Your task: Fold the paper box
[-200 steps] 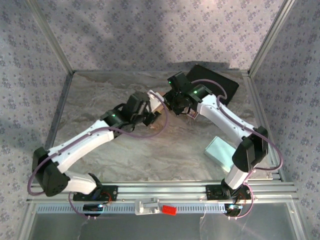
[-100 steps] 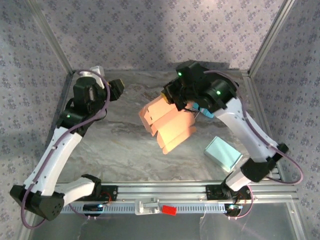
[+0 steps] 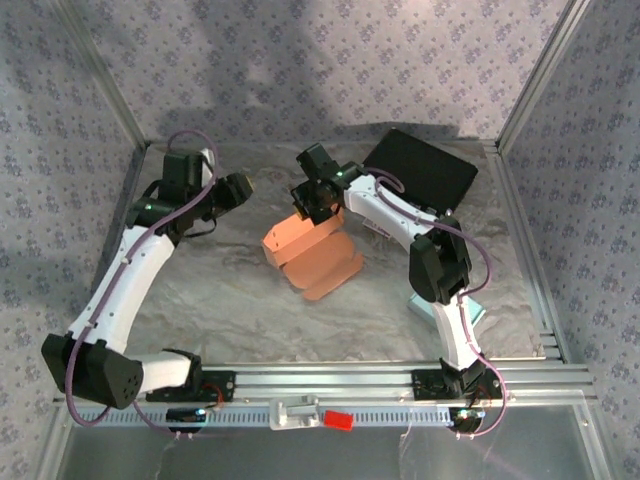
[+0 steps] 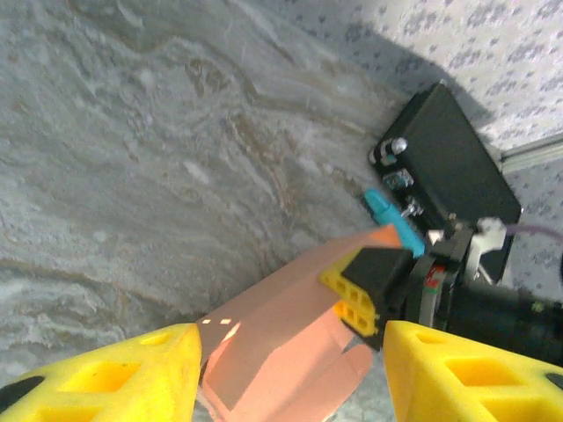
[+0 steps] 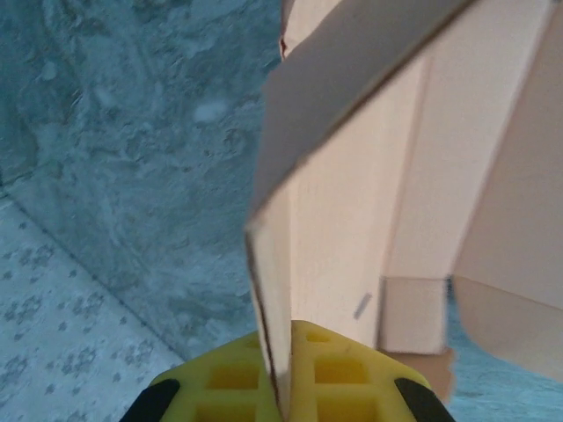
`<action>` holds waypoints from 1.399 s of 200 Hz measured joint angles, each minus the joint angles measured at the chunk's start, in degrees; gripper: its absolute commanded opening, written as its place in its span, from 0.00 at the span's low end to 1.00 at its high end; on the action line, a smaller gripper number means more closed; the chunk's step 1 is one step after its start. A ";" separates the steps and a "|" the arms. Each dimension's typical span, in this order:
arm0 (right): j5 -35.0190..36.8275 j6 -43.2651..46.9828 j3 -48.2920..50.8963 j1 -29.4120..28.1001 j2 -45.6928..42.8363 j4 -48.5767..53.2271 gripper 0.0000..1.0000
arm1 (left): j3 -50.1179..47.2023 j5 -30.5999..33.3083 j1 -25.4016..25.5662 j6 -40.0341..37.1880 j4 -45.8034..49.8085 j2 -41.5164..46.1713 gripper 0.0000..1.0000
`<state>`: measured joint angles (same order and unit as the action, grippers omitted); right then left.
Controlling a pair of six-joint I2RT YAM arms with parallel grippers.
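paper box [image 3: 312,258], partly formed: salmon card panels creased and raised near the centre of the table [image 3: 220,300], flaps loose and unclosed, so most of the folding appears left to do. right tool [image 5: 286,380] clamped on the thin edge of one upright panel; left tool [image 4: 290,378] spread wide, empty, apart from the box. card matte, smooth, flat-faced with sharp creases; table marbled grey.

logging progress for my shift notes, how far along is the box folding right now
Done: the paper box is partly creased and partly raised. In hand: the right gripper is shut on one edge of it. To do: the flaps lie splayed, nothing is closed, and the left gripper is open, apart from it.
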<state>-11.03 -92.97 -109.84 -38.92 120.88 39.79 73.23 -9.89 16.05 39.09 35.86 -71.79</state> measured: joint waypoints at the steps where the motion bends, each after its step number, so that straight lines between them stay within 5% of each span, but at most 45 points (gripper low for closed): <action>1: -0.04 0.02 0.07 0.00 -0.02 -0.15 0.00 | -0.09 0.00 0.02 0.00 0.02 0.00 0.57; 102: -5.40 13.11 29.14 0.72 -9.05 -32.04 0.00 | -16.55 1.95 0.09 -6.34 -1.68 1.90 0.54; 158: -9.31 14.80 44.28 3.30 -14.05 -54.40 0.00 | -28.89 0.33 0.09 -10.67 -11.45 6.29 0.34; 203: -13.29 14.40 48.35 5.27 -14.14 -63.67 0.00 | -40.13 -3.45 4.55 -17.09 -23.43 8.44 0.36; 280: -16.94 13.42 49.27 5.68 -14.12 -69.13 0.00 | -41.66 -5.99 9.05 -23.56 -37.33 1.66 0.43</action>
<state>-27.97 -79.55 -60.58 -33.23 106.76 -29.34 31.57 -15.88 25.10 15.53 -1.48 -70.13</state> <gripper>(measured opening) 0.055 0.418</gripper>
